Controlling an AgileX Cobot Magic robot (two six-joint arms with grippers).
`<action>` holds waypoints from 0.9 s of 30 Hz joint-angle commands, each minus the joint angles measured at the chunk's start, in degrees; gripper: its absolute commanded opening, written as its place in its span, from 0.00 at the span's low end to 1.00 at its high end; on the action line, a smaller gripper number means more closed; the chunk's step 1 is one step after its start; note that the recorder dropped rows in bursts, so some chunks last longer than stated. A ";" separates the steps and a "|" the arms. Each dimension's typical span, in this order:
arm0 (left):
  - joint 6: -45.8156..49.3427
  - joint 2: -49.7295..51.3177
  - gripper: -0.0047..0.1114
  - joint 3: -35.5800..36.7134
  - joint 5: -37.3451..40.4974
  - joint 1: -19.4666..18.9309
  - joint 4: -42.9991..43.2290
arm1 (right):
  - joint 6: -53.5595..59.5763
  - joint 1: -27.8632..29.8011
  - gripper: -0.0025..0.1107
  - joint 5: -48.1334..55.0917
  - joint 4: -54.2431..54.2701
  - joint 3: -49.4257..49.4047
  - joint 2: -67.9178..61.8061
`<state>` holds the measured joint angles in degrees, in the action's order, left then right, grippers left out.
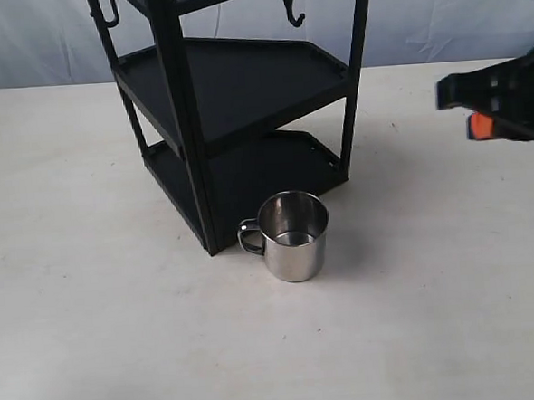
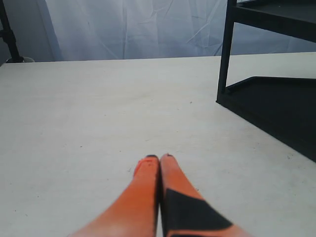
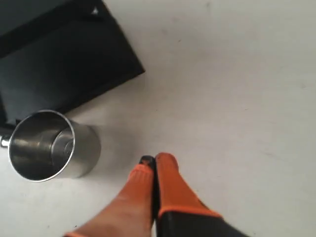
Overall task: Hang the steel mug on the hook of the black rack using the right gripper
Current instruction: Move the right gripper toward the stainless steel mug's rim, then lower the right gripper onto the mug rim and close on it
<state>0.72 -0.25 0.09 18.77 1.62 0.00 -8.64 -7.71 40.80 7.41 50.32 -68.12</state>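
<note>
The steel mug (image 1: 294, 235) stands upright on the white table just in front of the black rack (image 1: 233, 84), its loop handle turned left toward the rack's front post. A small hook (image 1: 293, 10) hangs from the rack's upper tier. My right gripper (image 1: 479, 114) hovers at the right edge, well clear of the mug. In the right wrist view its orange fingers (image 3: 156, 160) are shut with nothing between them, and the mug (image 3: 49, 145) sits off to one side. My left gripper (image 2: 159, 158) is shut and empty over bare table.
Another black hook (image 1: 109, 12) hangs at the rack's upper left. The rack's lower tray (image 2: 276, 106) and a post show in the left wrist view. A pale blue cloth backdrop (image 1: 48, 36) closes off the back of the table.
</note>
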 commanded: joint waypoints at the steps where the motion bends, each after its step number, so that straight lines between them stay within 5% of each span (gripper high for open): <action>1: -0.21 0.25 0.04 -0.09 -0.73 0.35 0.00 | 9.65 -3.69 0.02 -1.97 6.58 3.58 -10.82; 4: -0.21 0.25 0.04 -0.09 -0.73 0.35 0.00 | 16.26 -5.52 0.12 -3.47 12.47 5.33 -16.46; 10: -0.21 0.25 0.04 -0.09 -0.73 0.62 0.00 | 19.54 -8.81 0.52 -7.72 20.06 6.05 -22.53; 27: -0.21 0.25 0.04 -0.09 -0.73 1.98 0.00 | 17.76 -11.71 0.49 -16.76 20.50 6.05 -34.39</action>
<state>0.72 -0.25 0.09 18.77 3.48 0.00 9.26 -19.21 25.53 27.66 56.03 -101.35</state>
